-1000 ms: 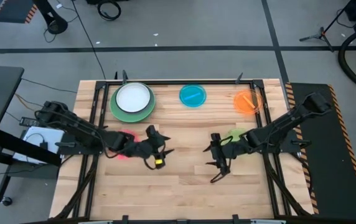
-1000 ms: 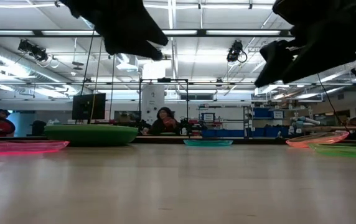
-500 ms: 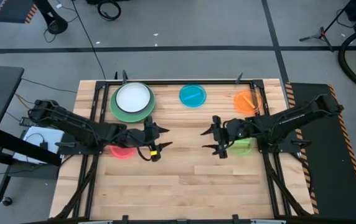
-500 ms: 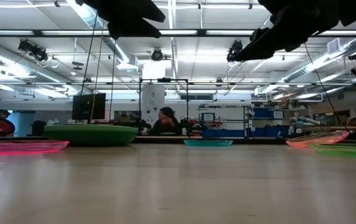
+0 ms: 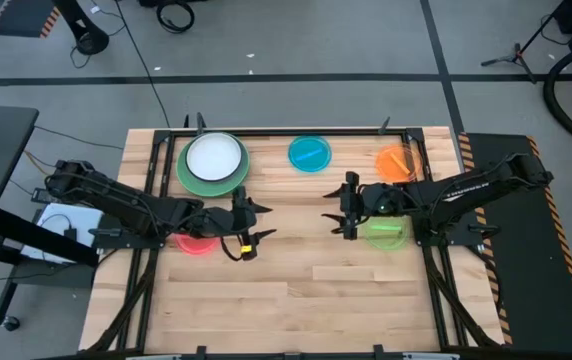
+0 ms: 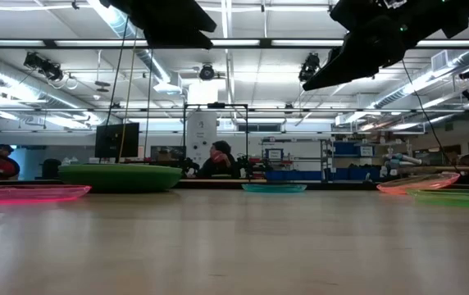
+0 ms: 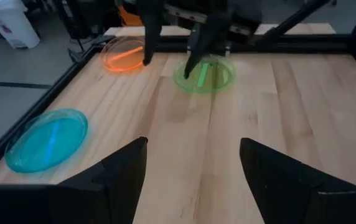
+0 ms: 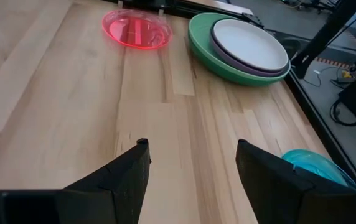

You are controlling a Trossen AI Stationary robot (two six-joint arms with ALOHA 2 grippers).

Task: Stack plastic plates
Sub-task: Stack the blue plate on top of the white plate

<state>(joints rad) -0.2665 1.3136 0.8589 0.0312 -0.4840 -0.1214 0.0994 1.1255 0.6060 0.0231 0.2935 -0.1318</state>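
Note:
A stack stands at the far left: a white plate [image 5: 213, 155] on a purple plate [image 8: 224, 53] in a large green plate [image 5: 188, 178]. Lying singly on the table are a blue plate [image 5: 310, 153] at the far middle, an orange plate [image 5: 398, 162] at the far right, a lime plate [image 5: 386, 232] on the right and a red plate [image 5: 196, 243] on the left. My left gripper [image 5: 263, 222] hovers open above the table, right of the red plate. My right gripper [image 5: 332, 212] hovers open, left of the lime plate. The two face each other and hold nothing.
A black frame rail [image 5: 286, 130] runs along the table's far edge and rails run down both sides. Bare wood [image 5: 296, 290] fills the middle and near half of the table. In the low view, people sit in the room beyond the table [image 6: 216, 160].
My right gripper has swung toward the table's far edge and risen, leaving the spot near the lime plate's front. My left gripper has risen a little and shifted toward the far edge, then kept still. No plate has moved.

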